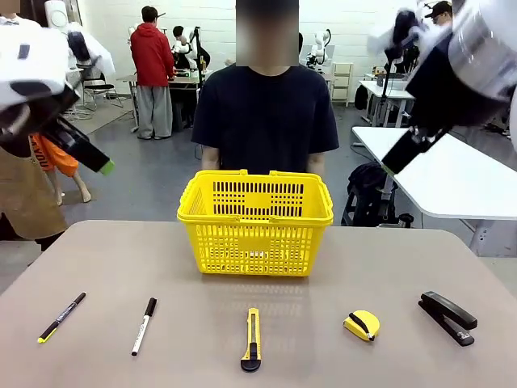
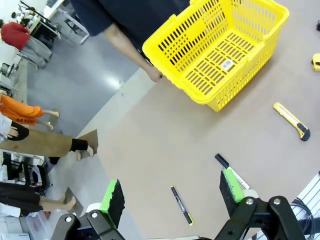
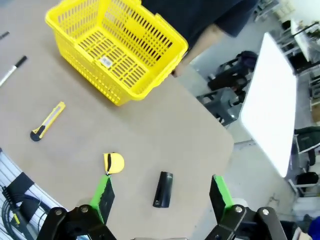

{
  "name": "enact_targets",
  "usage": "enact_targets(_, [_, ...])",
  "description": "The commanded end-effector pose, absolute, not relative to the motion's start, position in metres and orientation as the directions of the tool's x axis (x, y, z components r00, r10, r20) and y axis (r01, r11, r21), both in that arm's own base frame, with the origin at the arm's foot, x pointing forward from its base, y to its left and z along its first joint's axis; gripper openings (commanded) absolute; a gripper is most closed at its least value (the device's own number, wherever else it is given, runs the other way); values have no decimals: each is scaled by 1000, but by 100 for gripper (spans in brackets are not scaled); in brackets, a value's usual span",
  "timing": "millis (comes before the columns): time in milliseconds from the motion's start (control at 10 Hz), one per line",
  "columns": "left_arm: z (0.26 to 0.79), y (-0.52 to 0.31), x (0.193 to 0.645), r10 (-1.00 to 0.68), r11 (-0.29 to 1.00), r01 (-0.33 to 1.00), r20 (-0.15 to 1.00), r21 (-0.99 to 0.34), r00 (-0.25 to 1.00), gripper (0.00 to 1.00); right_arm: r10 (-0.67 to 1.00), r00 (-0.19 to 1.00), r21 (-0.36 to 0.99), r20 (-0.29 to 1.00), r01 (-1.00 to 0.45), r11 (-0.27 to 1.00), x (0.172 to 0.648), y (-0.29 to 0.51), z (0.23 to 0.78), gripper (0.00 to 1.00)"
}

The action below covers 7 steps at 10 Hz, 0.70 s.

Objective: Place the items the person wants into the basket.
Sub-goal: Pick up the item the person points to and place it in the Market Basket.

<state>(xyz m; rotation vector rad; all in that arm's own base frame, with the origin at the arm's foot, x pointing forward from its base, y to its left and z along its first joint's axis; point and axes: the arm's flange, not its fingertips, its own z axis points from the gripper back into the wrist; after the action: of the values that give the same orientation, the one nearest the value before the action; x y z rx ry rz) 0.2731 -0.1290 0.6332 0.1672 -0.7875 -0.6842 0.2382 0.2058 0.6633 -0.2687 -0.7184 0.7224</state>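
We see our left gripper (image 2: 171, 186) and right gripper (image 3: 160, 186) both spread wide, high above the worktop (image 1: 97, 267), holding and touching nothing.

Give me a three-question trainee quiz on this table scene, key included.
1. True or false: the yellow slotted plastic basket holds no tools.
2. Which tool lies at the robot's right end of the row on the beige table? A. black stapler B. thin black pen with yellow tip C. slim yellow utility knife
3. Fill in: the left gripper and right gripper both have jaws standing ____.
Key: 1 true; 2 A; 3 open.
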Motion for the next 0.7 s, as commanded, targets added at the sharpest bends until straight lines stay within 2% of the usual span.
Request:
enact_targets(0, [627, -139, 278, -640, 762, 493, 602, 420, 478, 100, 676, 535, -433, 506, -520, 736, 246, 195, 644, 100])
enact_targets(100, [633, -129, 273, -624, 774, 504, 597, 383, 505, 100, 676, 535, -433, 506, -520, 736, 246, 195, 644, 100])
enact_targets(500, [636, -131, 273, -625, 773, 504, 598, 385, 501, 100, 675, 550, -433, 492, -518, 738, 247, 197, 648, 100])
enact_targets(600, [654, -85, 298, -696, 609, 785, 553, 115, 459, 100, 629, 571, -126, 527, -679, 723, 269, 153, 663, 100])
